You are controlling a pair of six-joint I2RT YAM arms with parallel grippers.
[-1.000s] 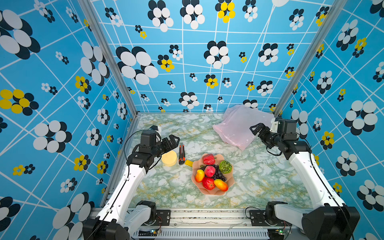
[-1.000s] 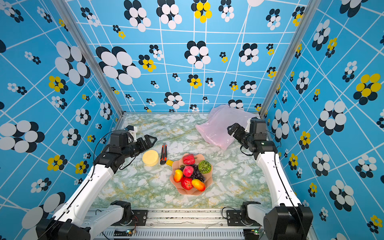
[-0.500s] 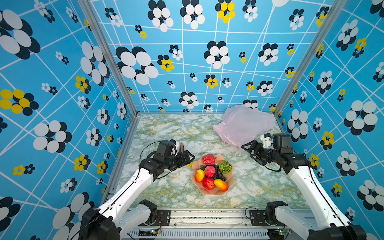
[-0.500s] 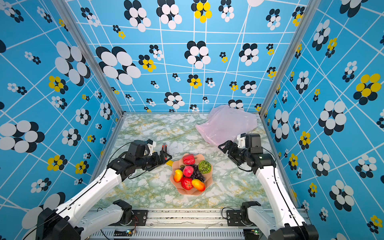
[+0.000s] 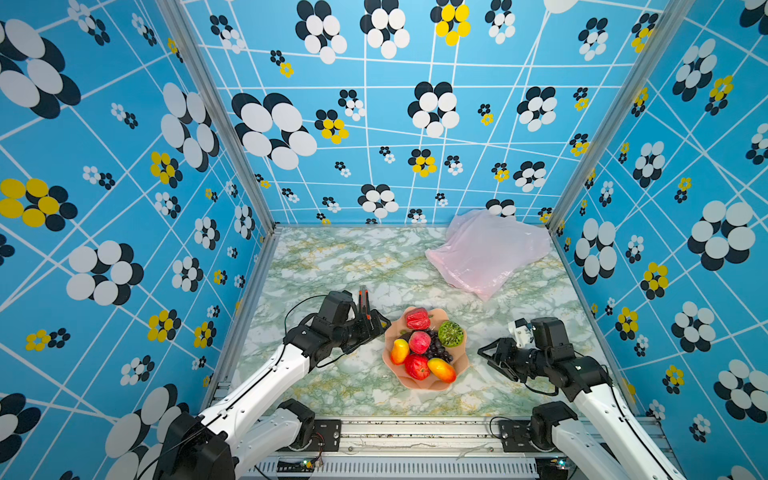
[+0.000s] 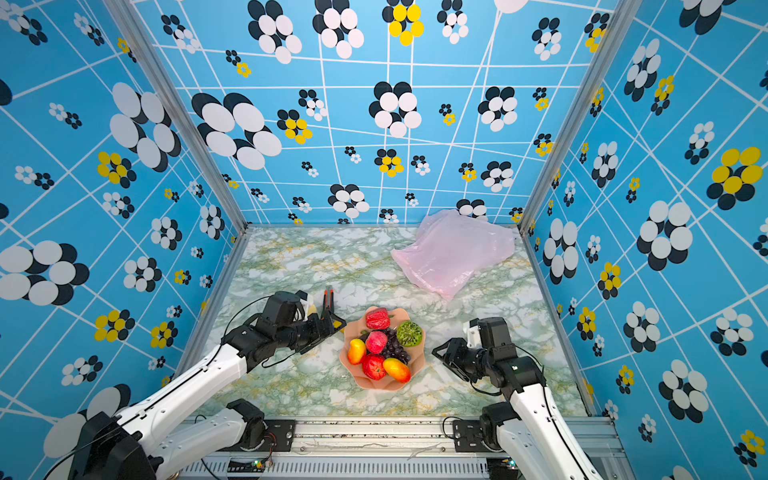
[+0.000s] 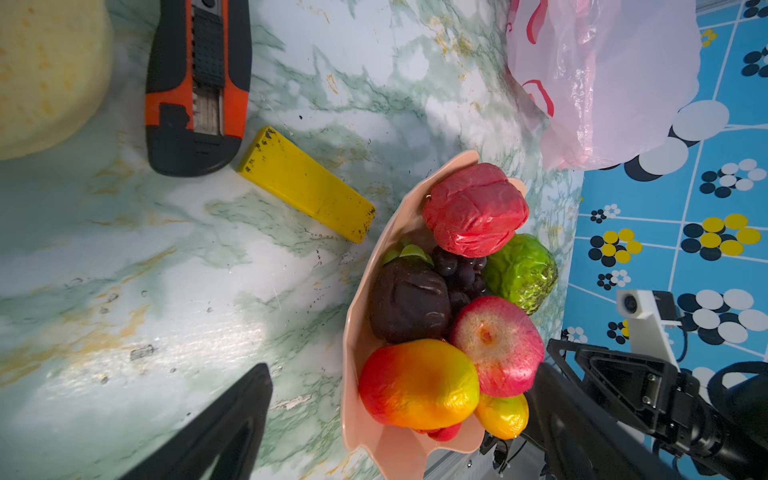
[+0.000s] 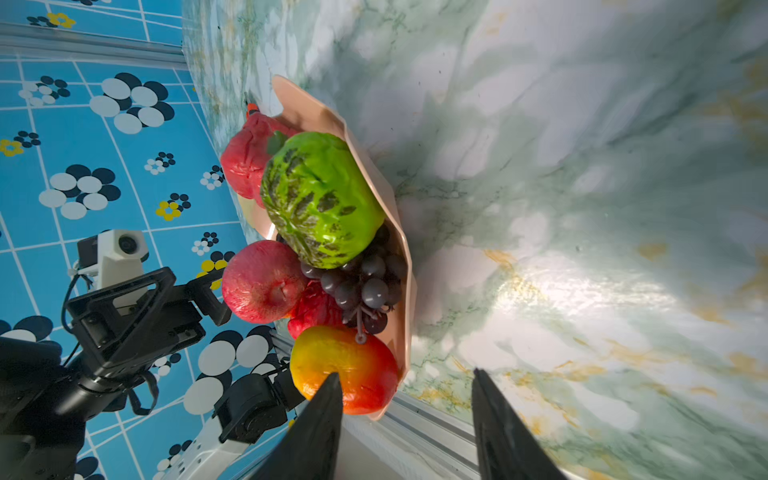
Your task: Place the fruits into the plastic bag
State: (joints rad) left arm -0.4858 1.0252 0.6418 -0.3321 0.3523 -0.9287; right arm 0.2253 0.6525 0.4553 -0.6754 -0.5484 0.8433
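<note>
The fruits lie heaped in a salmon-pink bowl at the front middle: a red pepper-like piece, a bumpy green one, red apples, grapes and mangoes. The plastic bag lies crumpled and pale pink in the back right corner, also seen as the bag. My left gripper is open at the bowl's left rim; in its wrist view the gripper frames a mango. My right gripper hovers just right of the bowl, fingers apart and holding nothing, facing the bowl's rim.
An orange-black box cutter, a flat yellow piece and a pale yellow disc lie left of the bowl, under my left arm. Blue flowered walls close three sides. A metal rail runs along the front.
The left arm swung right, from the disc to the bowl's left rim. The right arm came forward from the bag to the bowl's right side, and its jaws narrowed.
</note>
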